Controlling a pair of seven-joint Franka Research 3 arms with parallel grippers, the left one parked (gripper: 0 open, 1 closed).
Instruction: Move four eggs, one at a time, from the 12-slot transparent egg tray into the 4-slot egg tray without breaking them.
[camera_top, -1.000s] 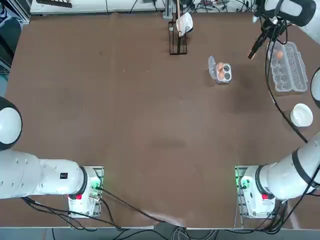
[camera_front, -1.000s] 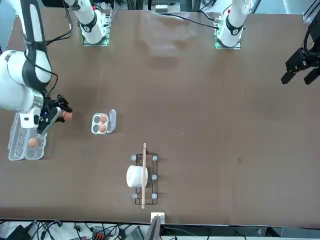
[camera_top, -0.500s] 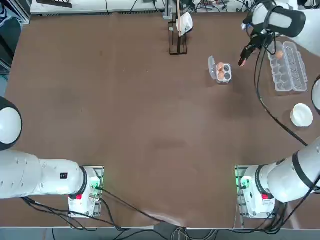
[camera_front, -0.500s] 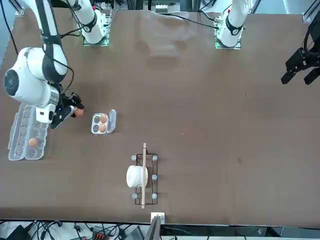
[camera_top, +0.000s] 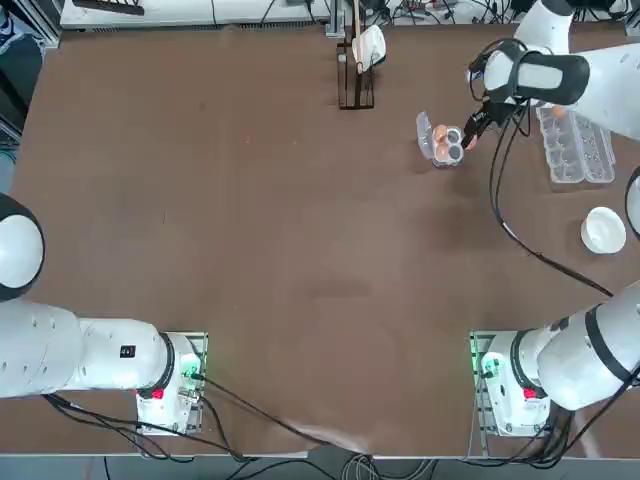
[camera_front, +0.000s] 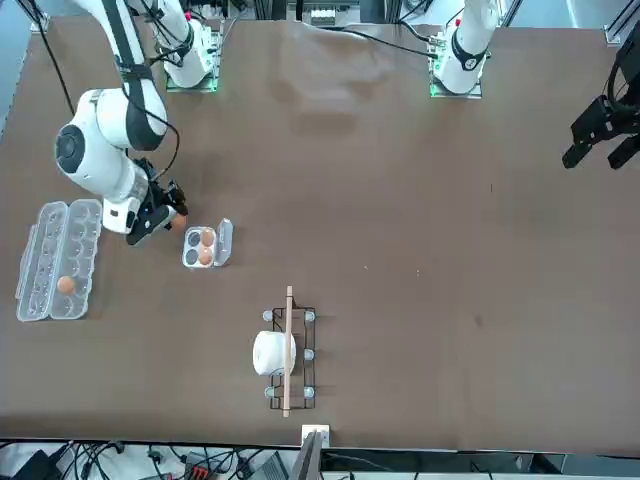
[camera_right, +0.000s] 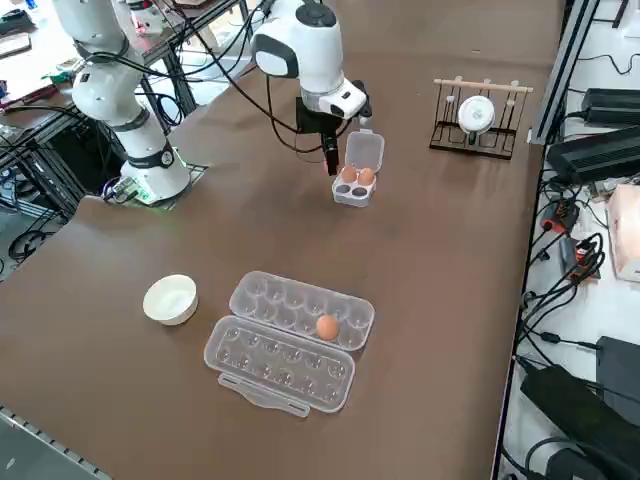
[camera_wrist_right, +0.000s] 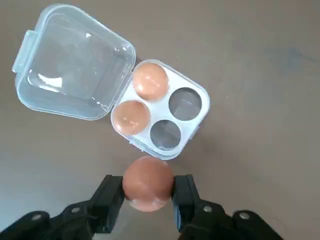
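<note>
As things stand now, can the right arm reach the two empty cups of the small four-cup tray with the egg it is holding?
Probably yes. The right gripper, shut on an egg, hovers just beside the 4-slot egg tray. Its lid lies folded open away from the two empty cups, and nothing stands between.

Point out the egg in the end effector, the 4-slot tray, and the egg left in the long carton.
held egg (camera_wrist_right: 147, 182), right wrist view, middle of shell
4-slot egg tray (camera_wrist_right: 197, 127), right wrist view, rim
carton egg (camera_right: 326, 327), right side view, top of shell
</note>
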